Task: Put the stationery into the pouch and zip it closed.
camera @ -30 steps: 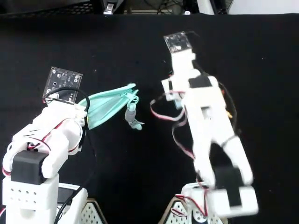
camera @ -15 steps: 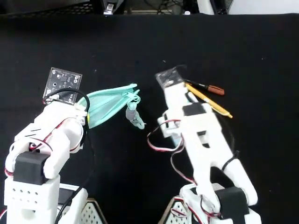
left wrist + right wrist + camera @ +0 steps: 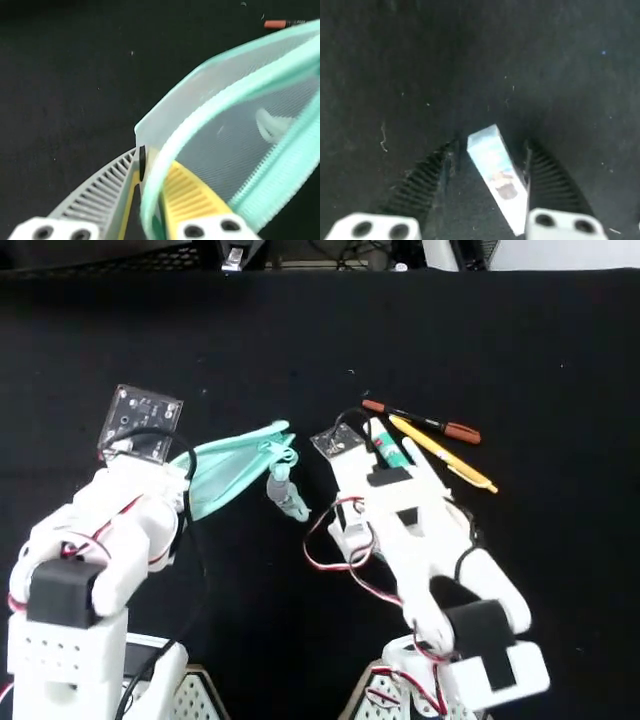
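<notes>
A teal mesh pouch lies left of centre, its mouth open and a grey zip pull hanging at its right end. My left gripper is shut on the pouch's rim; a white item shows through the mesh. In the high view the left gripper sits at the pouch's near left end. My right gripper is open low over the cloth, with a small blue-and-white eraser lying between its fingers. A red-capped pen, a yellow pen and a green marker lie right of the right arm.
The black cloth covers the whole table. The right arm's body stands between the pouch and the pens. Cables loop off its left side. The far edge of the table runs along the top of the high view.
The right arm has drawn back toward its base, uncovering the pens and marker. The left arm and the pouch have barely moved.
</notes>
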Controlling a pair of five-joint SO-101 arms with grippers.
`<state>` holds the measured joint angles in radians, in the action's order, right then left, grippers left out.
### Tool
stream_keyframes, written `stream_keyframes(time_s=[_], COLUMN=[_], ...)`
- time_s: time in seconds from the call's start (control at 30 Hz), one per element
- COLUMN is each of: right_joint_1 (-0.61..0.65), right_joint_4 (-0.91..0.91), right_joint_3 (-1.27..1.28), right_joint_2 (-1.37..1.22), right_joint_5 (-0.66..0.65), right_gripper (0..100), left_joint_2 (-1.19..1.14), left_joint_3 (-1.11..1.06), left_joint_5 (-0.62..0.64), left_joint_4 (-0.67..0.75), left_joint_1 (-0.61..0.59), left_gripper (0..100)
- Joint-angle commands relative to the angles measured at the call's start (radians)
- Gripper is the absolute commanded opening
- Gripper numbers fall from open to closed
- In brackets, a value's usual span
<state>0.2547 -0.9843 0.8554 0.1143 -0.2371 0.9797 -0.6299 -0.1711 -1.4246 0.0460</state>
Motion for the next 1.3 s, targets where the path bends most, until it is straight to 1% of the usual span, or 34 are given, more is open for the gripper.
stream_keyframes(time_s=[0.0, 0.07, 0.13, 0.27, 0.33, 0.37, 0.43, 0.53, 0.63, 0.67, 0.8, 0.87, 1.03, 1.23, 1.27], right_joint_1=[0.011, 0.012, 0.012, 0.005, 0.005, 0.005, 0.005, 0.005, 0.002, -0.006, -0.086, -0.106, -0.074, -0.072, -0.071], right_joint_4=[-0.008, -0.005, -0.003, -0.011, -0.011, -0.011, -0.009, -0.015, -0.031, -0.043, -0.095, -0.143, -0.269, -0.307, -0.308], right_joint_3=[-0.047, -0.050, -0.051, -0.045, -0.044, -0.048, -0.061, -0.074, -0.094, -0.108, -0.193, -0.226, -0.308, -0.427, -0.435], right_joint_2=[-0.019, 0.002, 0.031, 0.059, 0.058, 0.054, 0.047, 0.038, 0.050, 0.056, 0.079, 0.067, -0.076, -0.298, -0.315], right_joint_5=[-0.009, -0.011, -0.051, -0.262, -0.364, -0.390, -0.404, -0.405, -0.394, -0.364, -0.095, -0.005, 0.006, 0.006, 0.005], right_gripper=[20.8, 20.8, 20.5, 19.3, 13.5, 9.1, 0.8, 5.3, 0.9, 1.5, 1.2, 1.4, 1.6, 1.8, 3.4], left_joint_2=[-0.133, -0.170, -0.190, -0.196, -0.196, -0.196, -0.196, -0.196, -0.196, -0.196, -0.198, -0.199, -0.199, -0.201, -0.203], left_joint_3=[-0.007, -0.007, -0.007, -0.008, -0.010, -0.010, -0.012, -0.012, -0.013, -0.013, -0.015, -0.015, -0.015, -0.016, -0.016], left_joint_5=[-0.011, -0.008, -0.008, -0.006, -0.006, -0.006, -0.006, -0.006, -0.008, -0.008, -0.009, -0.009, -0.009, -0.009, -0.009], left_joint_4=[-0.034, -0.017, 0.003, 0.005, 0.006, 0.006, 0.006, 0.006, 0.006, 0.006, 0.008, 0.008, 0.008, 0.008, 0.008], left_joint_1=[0.001, -0.001, -0.001, -0.001, -0.001, -0.001, -0.001, -0.001, -0.001, -0.001, -0.001, -0.001, -0.001, -0.001, -0.001], left_gripper=[3, 3, 3, 3, 3, 3, 3, 3, 3, 3, 3, 3, 3, 3, 3])
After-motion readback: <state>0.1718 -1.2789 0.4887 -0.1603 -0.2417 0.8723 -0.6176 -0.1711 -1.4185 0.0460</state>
